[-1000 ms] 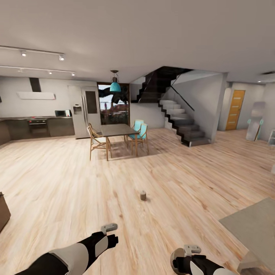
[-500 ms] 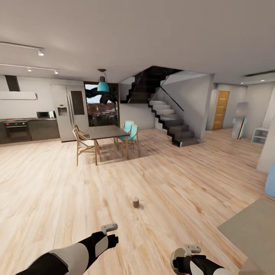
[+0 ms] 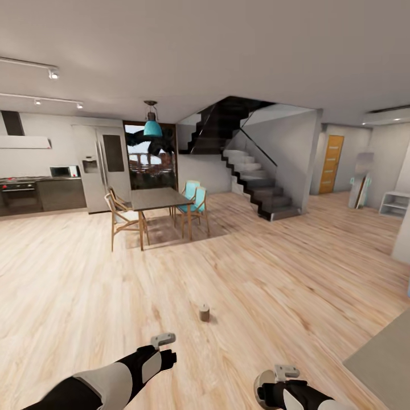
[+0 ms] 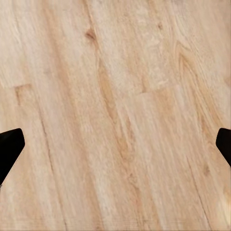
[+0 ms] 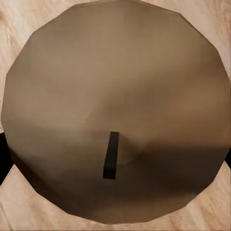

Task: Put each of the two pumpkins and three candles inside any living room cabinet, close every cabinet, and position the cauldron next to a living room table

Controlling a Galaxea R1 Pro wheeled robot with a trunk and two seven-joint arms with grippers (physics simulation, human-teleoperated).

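Observation:
A short brown-grey candle (image 3: 204, 312) stands upright on the wood floor, ahead of both arms. My right gripper (image 3: 276, 380) is low in the head view, shut on another candle (image 5: 115, 110); its pale top and dark wick sit right under the right wrist camera. My left gripper (image 3: 164, 348) hangs open over bare floorboards, its dark fingertips (image 4: 9, 149) far apart with nothing between them. A corner of the grey table (image 3: 384, 359) shows at the lower right.
A dining table (image 3: 156, 198) with chairs stands mid-room, with a staircase (image 3: 259, 182) behind it. A kitchen counter and fridge (image 3: 105, 168) line the far left wall. An orange door (image 3: 331, 163) and a white shelf (image 3: 396, 202) are at the far right.
The whole head view has swung right and drawn nearer, so the floor candle sits lower in the picture. Both arms keep their pose; the right gripper still holds its candle.

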